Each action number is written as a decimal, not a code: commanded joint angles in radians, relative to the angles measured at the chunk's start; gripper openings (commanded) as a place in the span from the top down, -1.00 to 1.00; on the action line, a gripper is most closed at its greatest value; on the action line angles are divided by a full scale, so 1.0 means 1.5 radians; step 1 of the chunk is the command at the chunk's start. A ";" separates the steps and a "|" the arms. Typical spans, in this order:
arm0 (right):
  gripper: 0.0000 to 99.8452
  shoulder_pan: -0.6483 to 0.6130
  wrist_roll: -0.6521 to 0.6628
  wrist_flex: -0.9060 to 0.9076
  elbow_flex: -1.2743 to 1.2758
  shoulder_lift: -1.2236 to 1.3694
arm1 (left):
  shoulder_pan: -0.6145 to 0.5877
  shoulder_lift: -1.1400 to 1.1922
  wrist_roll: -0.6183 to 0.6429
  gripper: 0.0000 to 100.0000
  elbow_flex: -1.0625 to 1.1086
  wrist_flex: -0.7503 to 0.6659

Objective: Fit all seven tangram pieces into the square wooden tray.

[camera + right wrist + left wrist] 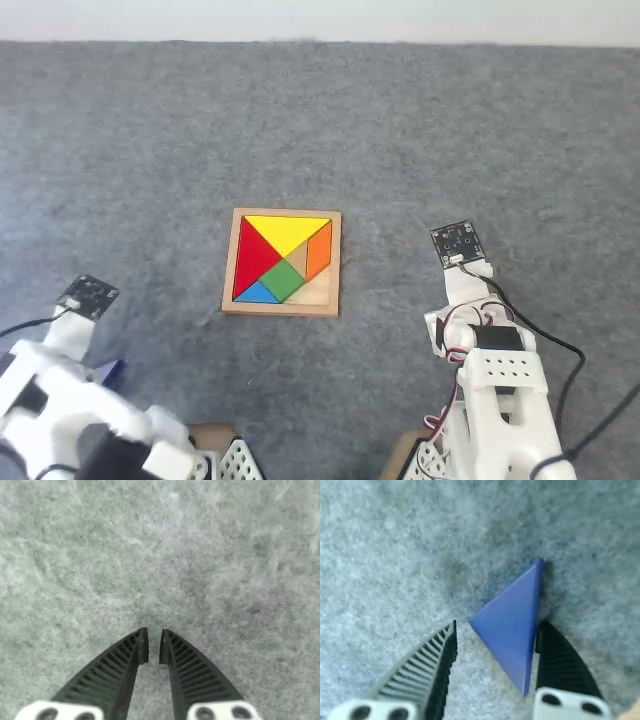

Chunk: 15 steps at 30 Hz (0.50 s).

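Note:
The square wooden tray [228,300] lies mid-table and holds yellow [280,232], red [252,262], orange [318,252], green [284,278] and light blue [257,293] pieces; its near right corner shows bare wood. A dark blue triangle [512,622] lies flat on the grey carpet between the fingers of my open left gripper [497,626], and one finger [555,655] touches its edge. In the high view a corner of this triangle [111,372] peeks out beside the left arm [60,380], at the near left. My right gripper [153,632] hangs shut over bare carpet, right of the tray.
Grey carpet covers the whole table. The right arm [490,370] stands at the near right, a short way from the tray's right edge. The far half of the carpet has nothing on it.

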 commanded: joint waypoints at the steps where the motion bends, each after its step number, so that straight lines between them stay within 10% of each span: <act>1: 0.88 0.006 0.007 -0.007 -0.003 -0.011 | -0.001 0.016 -0.018 0.48 0.047 -0.058; 15: 0.88 0.006 0.007 -0.007 -0.003 -0.011 | 0.013 0.015 -0.129 0.74 0.046 -0.055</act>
